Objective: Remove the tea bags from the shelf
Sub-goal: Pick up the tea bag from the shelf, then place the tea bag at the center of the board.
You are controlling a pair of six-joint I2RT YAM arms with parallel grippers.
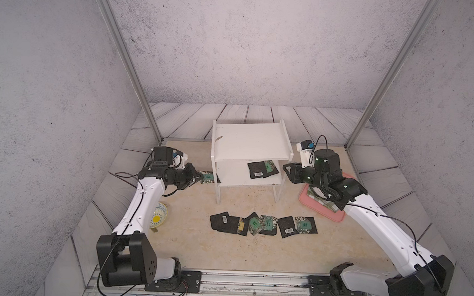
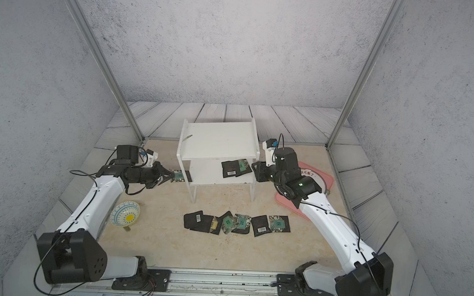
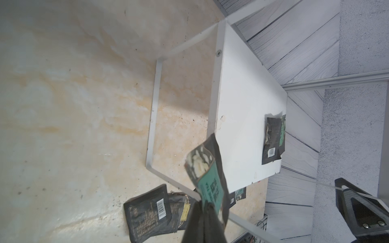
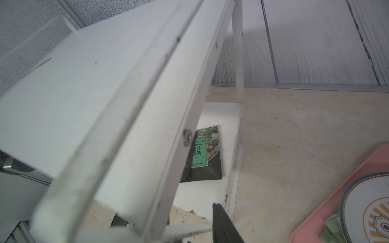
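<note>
The left gripper [image 1: 200,177] pinches the edge of a light, limp, slippery tea bag [image 1: 208,177] just left of the shelf [image 1: 249,143]; two more tea bags [image 1: 259,170] overlap on its lower board's right side and are probably best nipped by a free edge, while the right gripper [image 1: 286,171] is part open.

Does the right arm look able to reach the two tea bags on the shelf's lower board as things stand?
Probably yes. The right gripper is beside the shelf at that end, the tea bags lie near that edge, and only a thin leg stands close to the way in.
</note>
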